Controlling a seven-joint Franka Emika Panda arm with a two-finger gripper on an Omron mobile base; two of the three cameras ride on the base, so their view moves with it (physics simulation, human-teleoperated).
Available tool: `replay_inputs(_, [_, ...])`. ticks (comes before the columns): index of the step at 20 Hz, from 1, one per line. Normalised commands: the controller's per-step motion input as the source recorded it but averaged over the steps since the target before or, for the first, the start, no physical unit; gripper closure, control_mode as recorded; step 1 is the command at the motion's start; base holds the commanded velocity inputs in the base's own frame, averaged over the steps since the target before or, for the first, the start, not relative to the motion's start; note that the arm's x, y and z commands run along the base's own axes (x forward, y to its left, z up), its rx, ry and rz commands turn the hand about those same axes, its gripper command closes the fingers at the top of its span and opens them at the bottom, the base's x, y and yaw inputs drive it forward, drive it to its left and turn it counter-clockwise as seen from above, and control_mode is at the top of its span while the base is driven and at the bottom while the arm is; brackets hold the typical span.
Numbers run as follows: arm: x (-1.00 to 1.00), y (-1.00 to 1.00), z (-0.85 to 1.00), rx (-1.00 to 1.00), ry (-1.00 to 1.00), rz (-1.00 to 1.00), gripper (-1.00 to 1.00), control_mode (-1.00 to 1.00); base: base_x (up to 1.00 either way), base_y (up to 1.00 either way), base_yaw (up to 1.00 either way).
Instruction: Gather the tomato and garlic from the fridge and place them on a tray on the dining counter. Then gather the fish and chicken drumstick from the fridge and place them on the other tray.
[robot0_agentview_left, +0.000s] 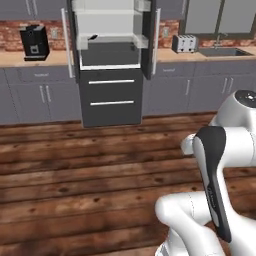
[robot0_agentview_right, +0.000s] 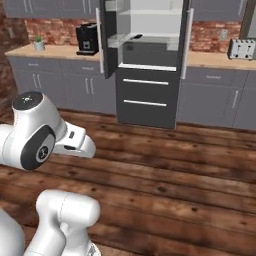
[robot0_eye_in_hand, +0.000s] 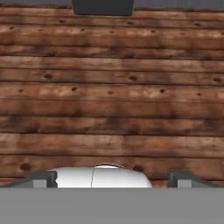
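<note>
The fridge (robot0_agentview_left: 110, 100) (robot0_agentview_right: 145, 95) stands across the room with both upper doors swung open, showing pale shelves. One small dark item (robot0_agentview_left: 92, 36) (robot0_agentview_right: 136, 36) lies on a shelf; I cannot tell what it is. The tomato, garlic, fish and chicken drumstick cannot be made out from here. Both trays and the dining counter are out of view. My gripper (robot0_eye_in_hand: 112, 178) points down at the wooden floor, far from the fridge. Its fingertips (robot0_eye_in_hand: 43, 178) stand wide apart, open, with nothing between them.
Wooden floor (robot0_agentview_left: 75, 170) stretches from the base to the fridge. Grey cabinets line the back wall. A black coffee machine (robot0_agentview_left: 34, 42) (robot0_agentview_right: 86, 38) sits left of the fridge; a toaster (robot0_agentview_left: 185, 43) (robot0_agentview_right: 241, 48) and a sink (robot0_agentview_left: 222, 51) sit to its right.
</note>
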Motion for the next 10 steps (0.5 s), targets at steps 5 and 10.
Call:
replay_inputs(5, [0.00, 0.00, 0.00, 0.00, 0.00, 0.00, -1.00, 1.00, 1.00, -0.41, 0.00])
replay_inputs(10, [0.00, 0.00, 0.00, 0.00, 0.00, 0.00, -1.00, 1.00, 1.00, -0.27, 0.00])
